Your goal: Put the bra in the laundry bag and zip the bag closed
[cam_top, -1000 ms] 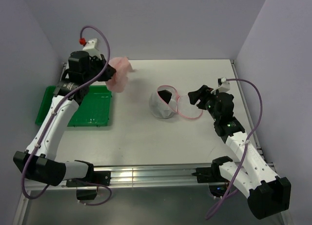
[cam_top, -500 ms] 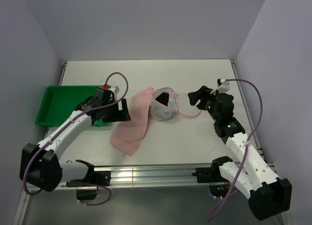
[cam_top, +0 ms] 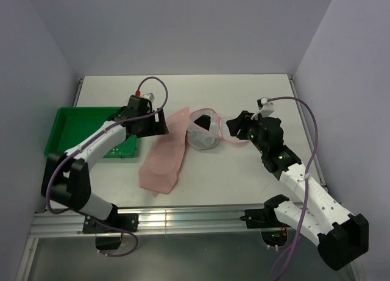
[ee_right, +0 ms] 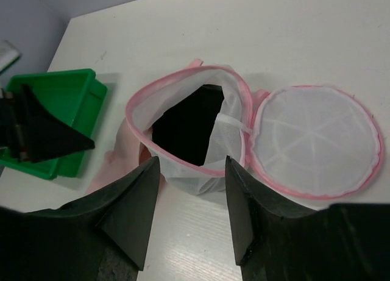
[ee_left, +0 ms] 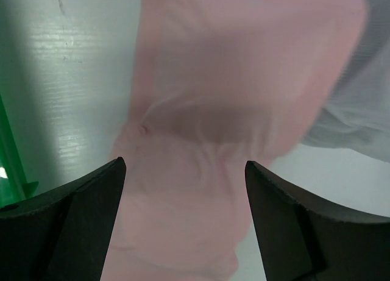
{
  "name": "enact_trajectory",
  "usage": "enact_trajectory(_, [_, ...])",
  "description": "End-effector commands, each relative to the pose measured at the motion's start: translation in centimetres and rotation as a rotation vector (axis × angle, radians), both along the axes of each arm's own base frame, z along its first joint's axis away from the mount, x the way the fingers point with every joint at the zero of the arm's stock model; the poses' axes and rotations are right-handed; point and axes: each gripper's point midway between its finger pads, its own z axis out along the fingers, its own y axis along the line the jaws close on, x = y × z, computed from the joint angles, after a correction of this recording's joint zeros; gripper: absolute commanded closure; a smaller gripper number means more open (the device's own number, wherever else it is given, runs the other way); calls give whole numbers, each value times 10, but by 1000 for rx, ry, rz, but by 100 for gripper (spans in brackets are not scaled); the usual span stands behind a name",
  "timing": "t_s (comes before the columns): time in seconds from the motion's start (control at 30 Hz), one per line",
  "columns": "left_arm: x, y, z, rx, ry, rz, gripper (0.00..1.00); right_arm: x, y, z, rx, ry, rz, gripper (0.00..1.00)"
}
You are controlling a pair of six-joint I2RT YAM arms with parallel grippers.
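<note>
Left gripper [cam_top: 163, 124] now nearer laundry bag [cam_top: 198, 138]

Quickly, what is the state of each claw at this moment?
Left claw: open, over the pink bra, holding nothing.
Right claw: open, empty, facing the laundry bag.

Looks down past the left gripper [ee_left: 184, 171], dark fingers [ee_left: 73, 226] spread wide with nothing clamped. Shows the bra [ee_left: 244, 80], pink and blurred, lying on the white table [ee_left: 79, 67]. Catches a sliver of green tray [ee_left: 9, 159] far left and the laundry bag [ee_left: 359, 110] mesh at right, meeting the pink cloth.
</note>
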Motion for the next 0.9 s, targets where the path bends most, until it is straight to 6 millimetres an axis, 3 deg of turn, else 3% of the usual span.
enact_trajectory(0.0, [23,6,-15,9,-37,55,14,1,5,30,7,-85,28,46])
enact_trajectory(0.1, [30,12,-33,-34,-10,67,14,0,11,30,18,-97,51,52])
enact_trajectory(0.23, [30,-1,-54,-104,22,5,14,-1,16,27,6,-75,76,53])
enact_trajectory(0.33, [25,5,-85,-62,104,22,21,0,16,26,10,-78,69,53])
enact_trajectory(0.37, [24,6,-90,-62,114,43,27,0,18,23,8,-66,74,53])
enact_trajectory(0.4, [24,8,-94,-59,116,60,54,0,21,24,4,-61,86,53])
enact_trajectory(0.43, [22,10,-101,-59,128,81,64,0,21,24,-4,-61,86,52])
enact_trajectory(0.47, [25,9,-102,-62,125,87,68,-1,21,26,-3,-72,83,52])
enact_trajectory(0.53, [29,13,-103,-41,133,109,93,-1,21,26,1,-80,77,52])
enact_trajectory(0.57, [31,21,-103,-11,122,152,100,0,21,23,-4,-70,80,52])
enact_trajectory(0.87, [35,65,-51,-32,-86,421,100,0,29,20,-18,-55,102,52])
